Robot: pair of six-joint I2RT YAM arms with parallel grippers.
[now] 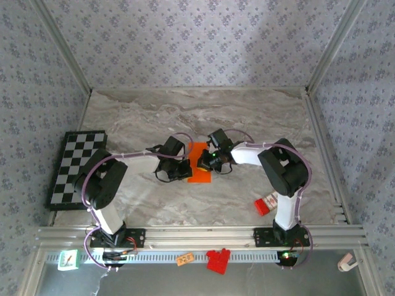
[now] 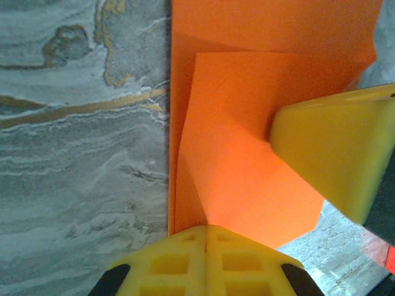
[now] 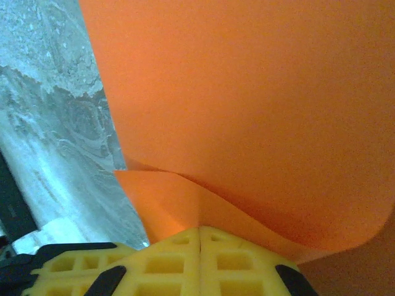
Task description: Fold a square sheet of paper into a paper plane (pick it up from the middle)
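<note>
Top external: marble table (image 1: 247, 117), patterned walls (image 1: 197, 37); left tool (image 2: 205, 229), right tool (image 3: 199, 229) closed, touching orange paper (image 2: 241, 160).

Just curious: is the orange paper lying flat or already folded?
Partly folded: the square sheet of paper shows a flap lying over a lower layer.

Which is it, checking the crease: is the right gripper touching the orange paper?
Touching. Right wrist view: the fold in the orange paper meets the tips of the shut right gripper.

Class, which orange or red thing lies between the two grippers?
The square sheet of paper; the orange tag and red blocks lie apart, on the front frame.
</note>
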